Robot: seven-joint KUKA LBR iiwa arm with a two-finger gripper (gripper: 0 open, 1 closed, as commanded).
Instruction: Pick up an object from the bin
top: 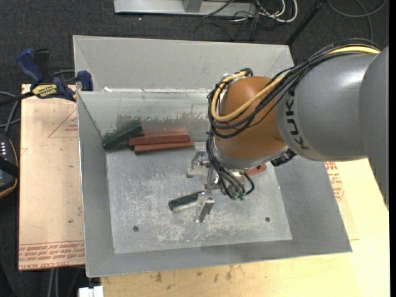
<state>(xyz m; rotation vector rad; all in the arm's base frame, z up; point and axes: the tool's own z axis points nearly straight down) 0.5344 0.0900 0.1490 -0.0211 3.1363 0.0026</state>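
The gripper [202, 187] is seen low over the middle of the grey bin [124, 228], with its fingers [205, 208] apart and nothing clamped between them. A small flat dark green piece [184, 202] is found on the bin floor, its right end at the nearer finger; whether they touch cannot be told. A dark green block [122, 136] and reddish-brown bars [161, 142] are noted together by the rear wall, the bars' right ends close to the gripper.

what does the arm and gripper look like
A thick, rounded silver-grey arm with black KUKA lettering. Its wrist wears a glossy orange-brown dome cover, looped by yellow, white and black cables. The gripper below is small, bare grey metal.
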